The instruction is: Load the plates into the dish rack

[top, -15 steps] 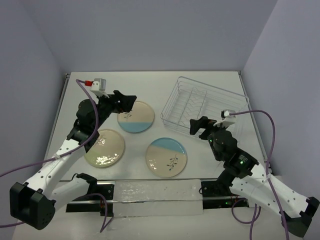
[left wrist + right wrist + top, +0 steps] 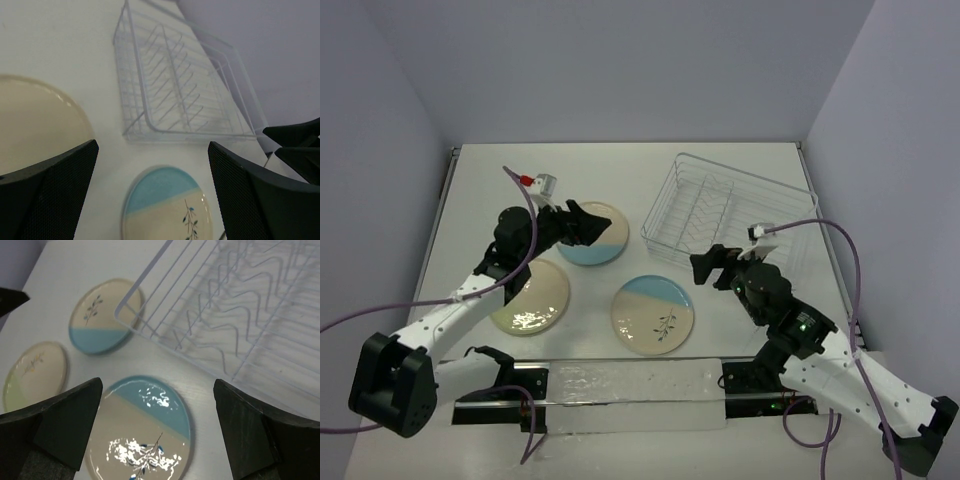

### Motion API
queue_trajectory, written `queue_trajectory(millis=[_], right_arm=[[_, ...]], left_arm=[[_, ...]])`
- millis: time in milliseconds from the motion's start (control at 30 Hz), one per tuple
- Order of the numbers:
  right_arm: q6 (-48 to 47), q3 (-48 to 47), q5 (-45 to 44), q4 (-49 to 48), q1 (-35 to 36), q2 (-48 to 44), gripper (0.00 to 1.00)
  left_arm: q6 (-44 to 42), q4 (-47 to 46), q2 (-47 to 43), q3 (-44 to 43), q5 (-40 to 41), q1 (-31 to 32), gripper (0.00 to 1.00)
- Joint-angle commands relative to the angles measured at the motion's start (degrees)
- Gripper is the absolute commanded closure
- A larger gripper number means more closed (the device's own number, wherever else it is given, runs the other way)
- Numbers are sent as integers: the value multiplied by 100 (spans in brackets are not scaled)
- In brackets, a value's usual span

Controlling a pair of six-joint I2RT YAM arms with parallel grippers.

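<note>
Three plates lie flat on the white table. The back blue-and-cream plate [image 2: 598,240] [image 2: 102,320] is partly under my open left gripper [image 2: 588,224] [image 2: 152,162]. The green-and-cream plate [image 2: 528,297] [image 2: 35,372] lies at the left. The front blue-and-cream plate [image 2: 653,313] [image 2: 167,207] [image 2: 145,430] shows between the fingers of both wrist views. My right gripper [image 2: 704,264] [image 2: 158,390] hovers open at that plate's far right edge and holds nothing. The wire dish rack [image 2: 730,215] [image 2: 180,85] [image 2: 240,305] stands at the back right with nothing in it.
A cream plate surface [image 2: 35,125] fills the left of the left wrist view. The right gripper's fingers [image 2: 295,145] show at that view's right edge. A clear strip [image 2: 635,385] lies along the near table edge. Grey walls close the table on three sides.
The left gripper has swung right and lower over the back plate. The right gripper has shifted left and nearer, toward the front plate. The plates have not moved.
</note>
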State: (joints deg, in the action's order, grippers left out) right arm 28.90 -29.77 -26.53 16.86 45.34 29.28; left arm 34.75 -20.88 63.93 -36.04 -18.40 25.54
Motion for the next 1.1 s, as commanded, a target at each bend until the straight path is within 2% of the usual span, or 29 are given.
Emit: queue_trajectory(millis=[0, 100, 200, 333, 533, 667, 700, 800, 867, 1067], right_arm=[[-344, -281, 1150, 175, 169, 754, 0], [-453, -526, 974, 471, 675, 1443, 0], [-447, -687, 586, 629, 1114, 1799, 0], [-238, -644, 971, 643, 1144, 2001, 0], [677, -347, 627, 630, 1148, 2147, 0], [1275, -126, 337, 613, 1142, 2177, 0], [1471, -71, 262, 591, 1135, 2268, 0], [1837, 16, 225, 559, 1135, 2445, 0], [1970, 85, 201, 541, 1135, 2515, 0], [2309, 301, 406, 424, 1062, 2815, 1]], left_arm=[[270, -306, 223, 217, -56, 241, 1], [250, 277, 293, 229, 714, 601, 1], [378, 634, 233, 451, 996, 824, 1], [684, 719, 111, 947, 1258, 1118, 1], [1142, 1857, 536, 884, 2136, 1957, 1], [1246, 2071, 770, 801, 2196, 2333, 2], [1306, 2085, 876, 753, 2077, 2386, 11], [1307, 2590, 1239, 553, 2141, 2490, 22], [1259, 2704, 1375, 454, 2263, 2557, 25], [1098, 3069, 1675, 179, 2282, 2692, 67]])
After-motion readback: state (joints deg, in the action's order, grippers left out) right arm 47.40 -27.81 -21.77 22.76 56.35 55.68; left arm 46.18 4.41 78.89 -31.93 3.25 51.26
